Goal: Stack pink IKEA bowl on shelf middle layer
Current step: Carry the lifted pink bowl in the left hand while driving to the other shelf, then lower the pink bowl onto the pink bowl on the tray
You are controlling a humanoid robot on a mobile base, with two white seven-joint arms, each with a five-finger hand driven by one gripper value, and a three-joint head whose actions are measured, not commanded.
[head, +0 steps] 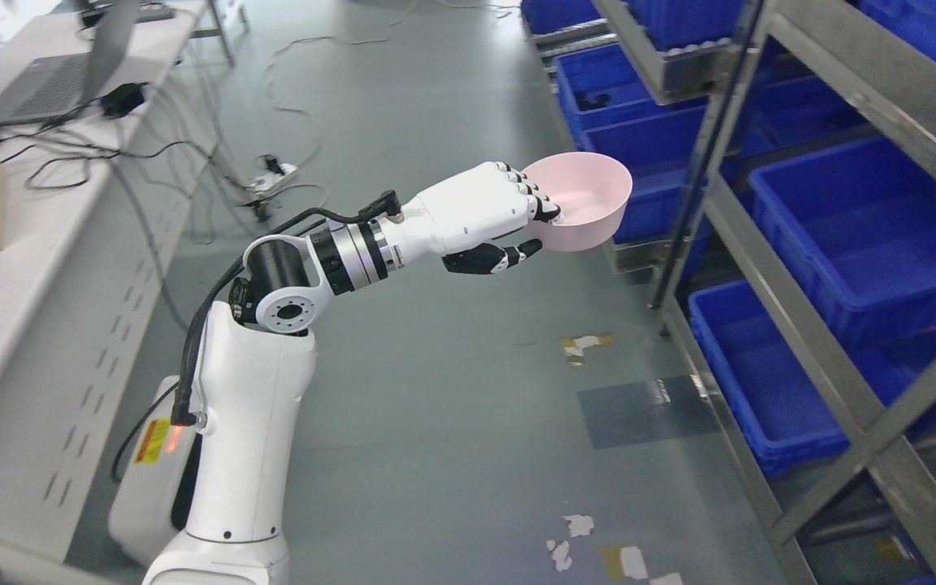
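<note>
Steel shelf [793, 268] framing is seen along the right, its layers filled with blue bins [866, 219]. Out over the grey floor [452, 390], just beside the shelf's upright post, the pink bowl [586, 203] is gripped at its near rim by the left hand [492, 215], fingers over the edge and thumb underneath.

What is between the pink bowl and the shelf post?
Nothing solid in the head view: the bowl, held by the left hand, hangs just left of the post; only blue bins show behind.
</note>
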